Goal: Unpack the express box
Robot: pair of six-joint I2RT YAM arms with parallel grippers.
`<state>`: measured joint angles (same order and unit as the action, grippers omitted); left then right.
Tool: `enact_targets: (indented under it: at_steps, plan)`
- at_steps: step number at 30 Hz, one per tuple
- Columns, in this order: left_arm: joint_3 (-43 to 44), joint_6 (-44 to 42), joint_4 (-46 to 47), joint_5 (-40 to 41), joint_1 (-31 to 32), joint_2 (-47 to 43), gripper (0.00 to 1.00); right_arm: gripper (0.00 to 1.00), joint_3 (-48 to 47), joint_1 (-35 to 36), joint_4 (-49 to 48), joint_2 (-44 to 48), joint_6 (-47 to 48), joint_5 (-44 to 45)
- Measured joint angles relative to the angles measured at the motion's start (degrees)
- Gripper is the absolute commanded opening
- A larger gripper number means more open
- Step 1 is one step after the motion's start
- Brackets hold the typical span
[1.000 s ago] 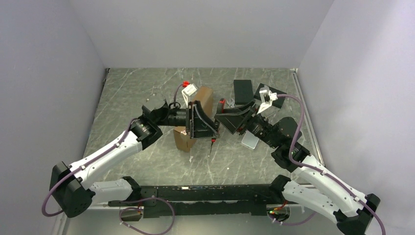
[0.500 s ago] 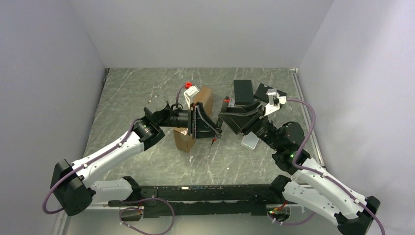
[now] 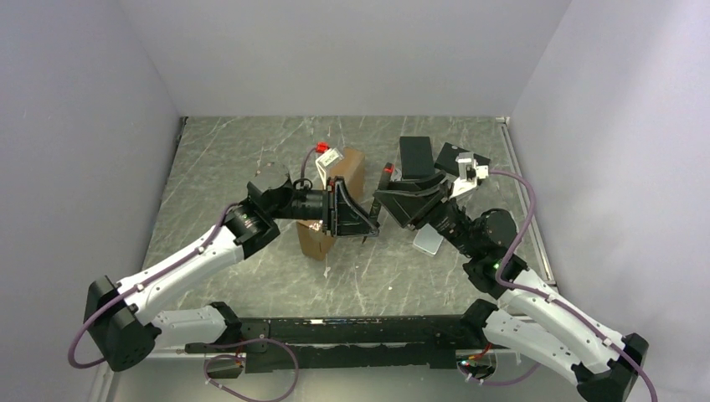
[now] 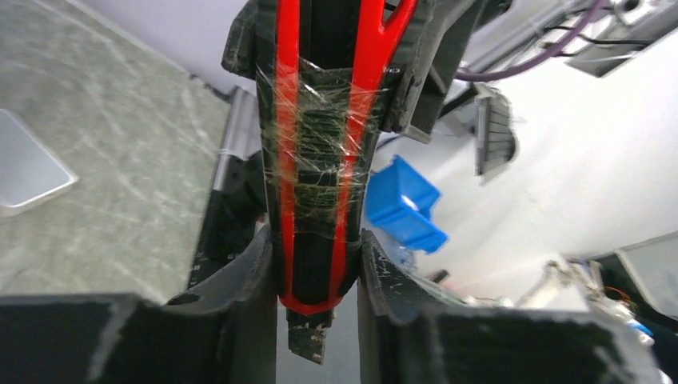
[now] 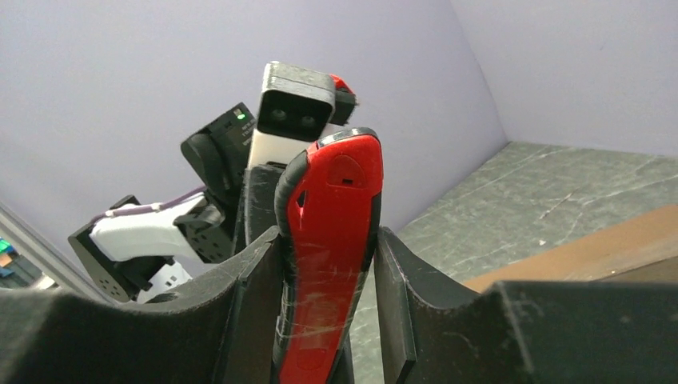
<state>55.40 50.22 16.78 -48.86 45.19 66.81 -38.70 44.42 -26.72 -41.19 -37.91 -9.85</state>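
Note:
The express box [image 3: 355,166] is a brown cardboard box standing on edge mid-table, partly hidden behind my left gripper [image 3: 368,226]; its edge also shows as a tan strip [image 5: 596,240]. A red and black utility knife [image 3: 385,171] hangs between the two grippers. My left gripper [image 4: 317,268] is shut on the knife's [image 4: 320,160] blade end, with the blade tip poking out below the jaws. My right gripper [image 5: 324,304] is shut on the knife's red handle [image 5: 332,232], just right of the box.
Two small black boxes [image 3: 416,154] [image 3: 453,159] lie at the back right. A flat silver-white slab [image 3: 428,241] rests on the table under the right arm, also seen as a pale slab [image 4: 24,168]. Grey walls enclose three sides.
My left gripper's jaws have closed from wide open onto the knife's blade end. The right arm shifted slightly right and up, holding the handle throughout.

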Motion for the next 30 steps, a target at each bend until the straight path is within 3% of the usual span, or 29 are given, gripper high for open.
enact_targets:
  at_steps: [1, 2, 5, 6, 7, 12, 17, 21, 25, 30]
  plan:
    - [0.66, -1.64, -2.89, 1.22, 0.04, -0.59, 0.0, 0.1, -0.02, 0.02, 0.63, 0.02, -0.04, 0.42]
    - [1.36, -3.34, -5.92, 2.73, 0.09, -1.2, 0.0, 0.26, -0.04, 0.02, 1.07, 0.04, -0.04, 0.7]
    - [5.22, -10.19, -18.23, 8.61, 0.59, -2.71, 0.0, 0.83, -1.55, 0.02, 5.95, 0.11, -0.02, 2.36]
    - [7.08, -13.07, -23.21, 12.11, 0.83, -3.1, 0.0, 0.96, -2.38, 0.02, 8.37, 0.07, 0.31, 3.34]
    - [8.5, -15.61, -27.08, 15.67, 0.81, -3.52, 0.0, 0.99, -3.1, 0.02, 10.78, 0.04, 0.11, 4.13]
    - [12.2, -25.2, -40.33, 29.42, 0.39, -5.35, 0.0, 1.0, -7.78, 0.02, 24.2, -1.99, -0.59, 9.03]
    - [14.27, -32.57, -48.61, 38.03, 1.33, -5.44, 0.0, 1.0, -17.84, 0.0, 38.6, -9.44, -2.29, 10.73]
    - [16.22, -36.13, -52.96, 43.32, 3.5, -4.98, 0.0, 0.98, -20.85, 0.02, 41.66, -11.72, -3.37, 8.83]
    - [17.35, -38.34, -55.32, 47.87, 7.43, -4.26, 0.0, 0.91, -24.35, 0.02, 43.89, -14.8, -4.79, 7.5]
    - [18.95, -40.41, -57.11, 54.4, 13.22, -1.51, 0.0, 0.72, -27.63, 0.02, 43.17, -20.85, -8.11, 4.79]
